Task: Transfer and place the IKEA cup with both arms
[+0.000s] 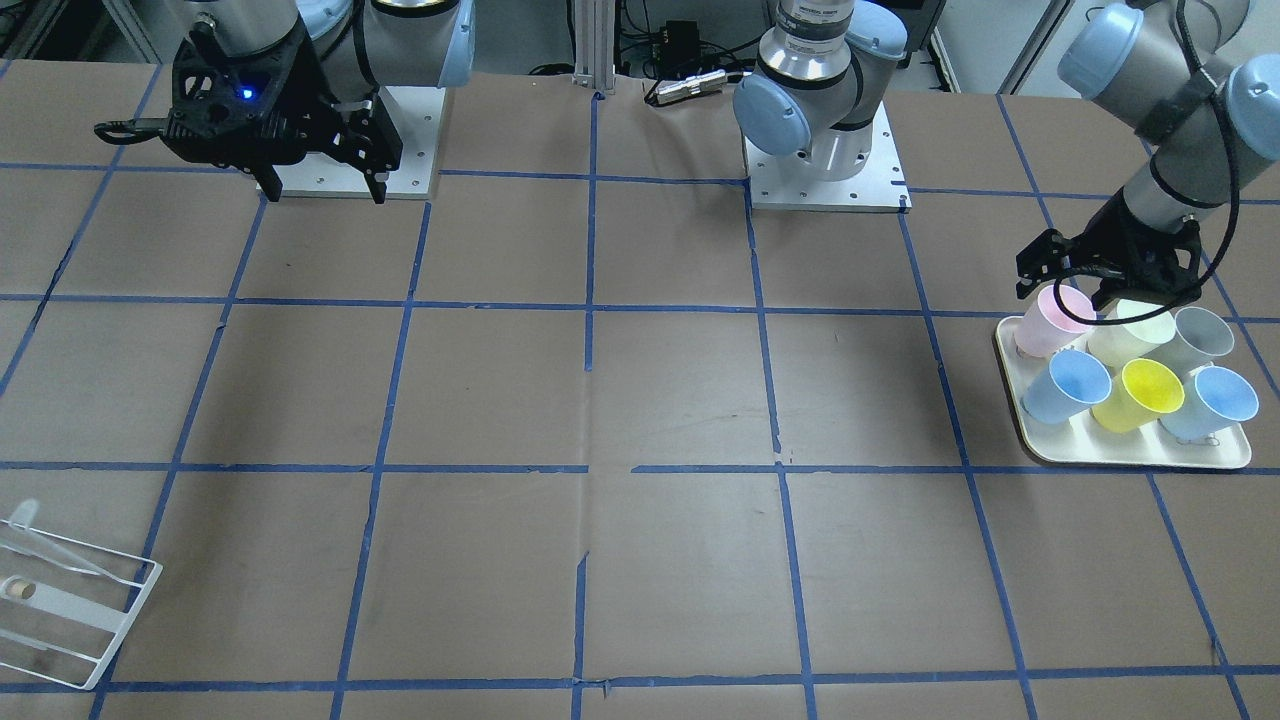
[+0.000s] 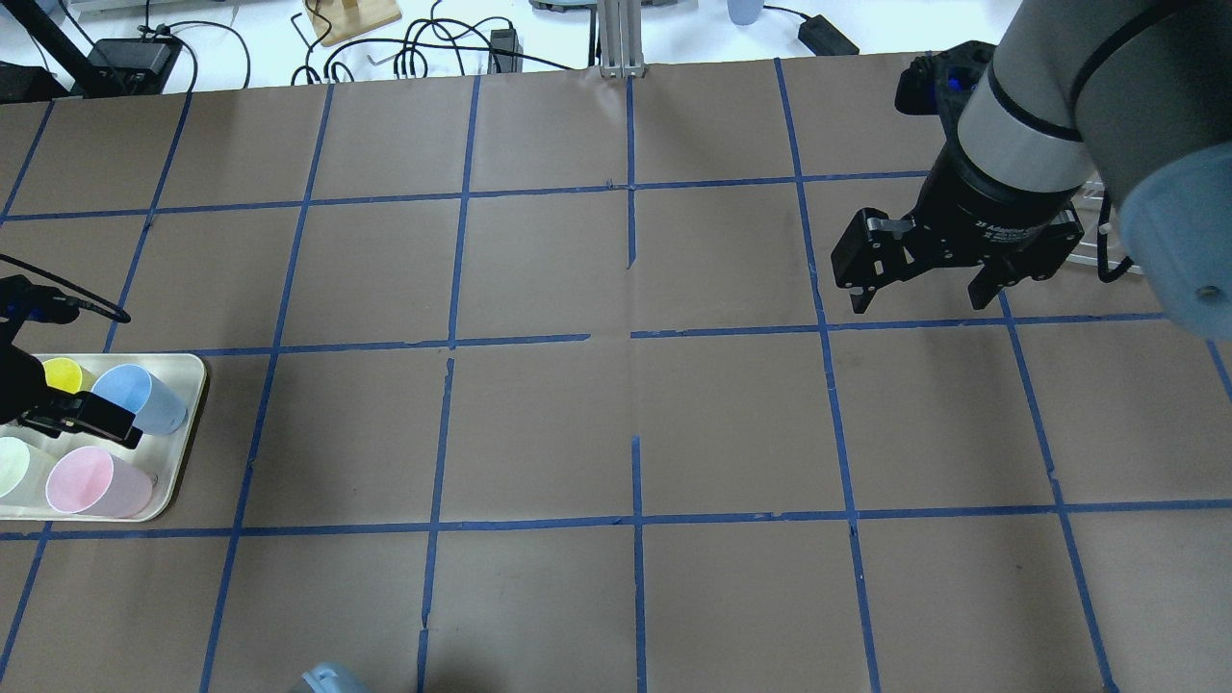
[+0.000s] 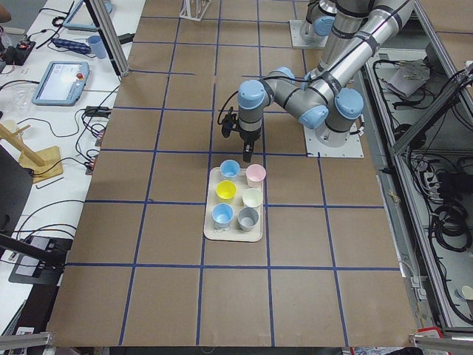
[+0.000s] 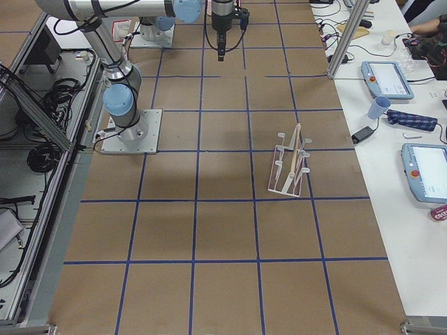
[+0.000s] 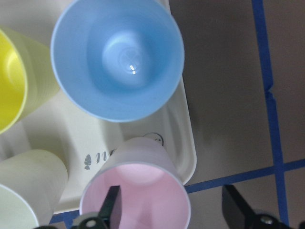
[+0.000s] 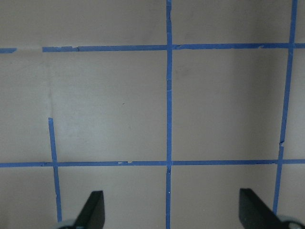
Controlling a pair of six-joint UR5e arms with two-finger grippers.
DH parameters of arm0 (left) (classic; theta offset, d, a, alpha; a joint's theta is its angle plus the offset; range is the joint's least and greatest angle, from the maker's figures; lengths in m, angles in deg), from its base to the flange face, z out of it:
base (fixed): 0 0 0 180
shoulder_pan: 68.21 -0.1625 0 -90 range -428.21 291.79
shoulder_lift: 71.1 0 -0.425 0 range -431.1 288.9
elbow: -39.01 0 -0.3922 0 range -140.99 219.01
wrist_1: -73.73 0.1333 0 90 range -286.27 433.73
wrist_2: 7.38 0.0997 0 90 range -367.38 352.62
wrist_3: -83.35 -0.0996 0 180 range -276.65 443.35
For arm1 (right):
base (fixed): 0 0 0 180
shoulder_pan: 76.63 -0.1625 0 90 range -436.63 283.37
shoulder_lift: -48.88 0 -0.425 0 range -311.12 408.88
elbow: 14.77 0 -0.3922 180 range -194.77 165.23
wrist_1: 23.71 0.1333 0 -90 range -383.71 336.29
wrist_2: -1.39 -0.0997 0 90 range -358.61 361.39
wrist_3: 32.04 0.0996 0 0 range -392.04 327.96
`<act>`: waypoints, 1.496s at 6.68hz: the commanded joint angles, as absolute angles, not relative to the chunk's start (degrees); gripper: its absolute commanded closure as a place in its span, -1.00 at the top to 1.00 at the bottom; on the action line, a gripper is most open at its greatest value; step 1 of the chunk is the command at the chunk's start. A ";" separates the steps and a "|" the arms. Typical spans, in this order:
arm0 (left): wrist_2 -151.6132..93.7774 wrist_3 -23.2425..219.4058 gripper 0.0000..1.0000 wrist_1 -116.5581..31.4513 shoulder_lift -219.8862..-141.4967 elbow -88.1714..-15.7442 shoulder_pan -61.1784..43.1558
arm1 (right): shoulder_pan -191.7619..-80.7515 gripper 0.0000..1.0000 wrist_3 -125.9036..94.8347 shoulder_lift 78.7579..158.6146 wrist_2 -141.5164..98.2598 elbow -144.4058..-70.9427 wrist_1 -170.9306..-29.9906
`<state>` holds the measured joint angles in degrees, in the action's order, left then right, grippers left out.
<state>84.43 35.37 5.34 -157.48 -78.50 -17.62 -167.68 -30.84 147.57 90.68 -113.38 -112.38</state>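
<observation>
The pale pink IKEA cup [image 1: 1055, 318] stands upright at a corner of a cream tray [image 1: 1130, 455], also seen in the overhead view [image 2: 91, 481] and the left wrist view [image 5: 143, 191]. My left gripper [image 1: 1065, 290] is open just above it. In the left wrist view [image 5: 174, 210] one finger is over the cup's inside and the other is outside its wall. My right gripper [image 2: 919, 298] is open and empty, high over bare table on the other side; its wrist view [image 6: 175, 212] shows only paper and tape lines.
The tray also holds two light blue cups [image 1: 1070, 385], a yellow cup [image 1: 1145, 392], a cream cup [image 1: 1135, 330] and a grey cup [image 1: 1200, 335], packed close to the pink one. A white wire rack [image 1: 70, 610] stands near the table's right-arm end.
</observation>
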 commanded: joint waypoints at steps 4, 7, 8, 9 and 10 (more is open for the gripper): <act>83.76 71.42 1.00 -10.99 -155.29 -60.60 9.87 | -167.68 1.00 -31.07 147.58 90.69 -113.38 -112.57; 83.58 88.06 1.00 -13.02 -157.66 -53.55 24.13 | -167.68 1.00 -30.98 147.40 90.87 -113.47 -112.48; 83.67 89.32 1.00 -13.54 -158.28 -52.06 27.39 | -167.68 1.00 -31.07 147.49 90.87 -113.47 -112.48; 83.58 89.41 1.00 -13.55 -158.89 -51.61 28.29 | -167.68 1.00 -31.07 147.58 90.61 -113.38 -112.57; 83.58 89.24 1.00 -13.46 -158.90 -52.13 28.47 | -167.68 1.00 -31.07 147.75 90.60 -113.47 -112.40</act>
<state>83.60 89.03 -13.46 -158.61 -52.08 27.52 -167.68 -31.06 147.59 90.69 -113.43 -112.51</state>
